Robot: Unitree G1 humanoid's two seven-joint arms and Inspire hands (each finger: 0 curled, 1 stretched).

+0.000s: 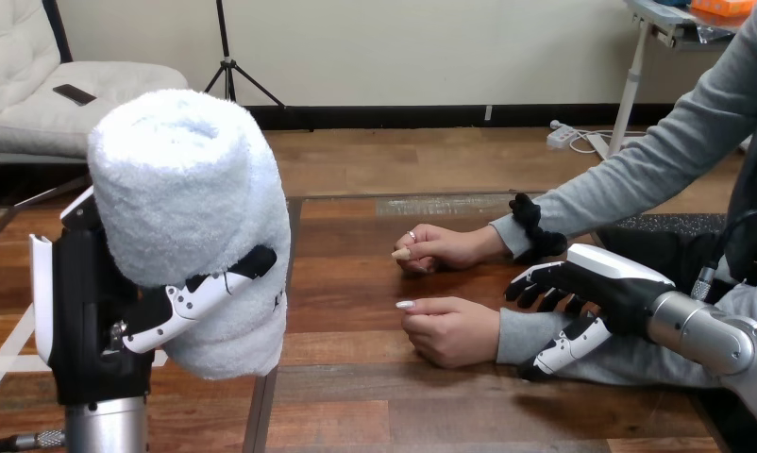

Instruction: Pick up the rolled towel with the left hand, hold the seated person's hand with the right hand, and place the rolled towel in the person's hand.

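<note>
Rolled towel (pixel 191 189), white and fluffy, stands upright at the left of the frame, raised off the wooden worktop (pixel 356 396) with its open end toward the top of the frame. The robot's left hand (pixel 92 302) grips it from the left side: the black palm lies against the roll and a black-and-white finger (pixel 191 302) curls across its front, so the hand is closed round the towel. At centre right, the person's nearer hand (pixel 450 330) rests on the worktop, loosely curled, knuckles up. A second hand of the person (pixel 445 247) lies just beyond it, toward the upper part of the frame, also resting on the wood. The robot's right hand (pixel 606 278) reaches in from the right edge and sits over the grey-sleeved wrist (pixel 516 335) behind the nearer hand, its bent fingers (pixel 535 288) on the far side of the sleeve and its thumb on the near side, clasping the wrist. Towel and person's hands are well apart, with bare worktop between them.
</note>
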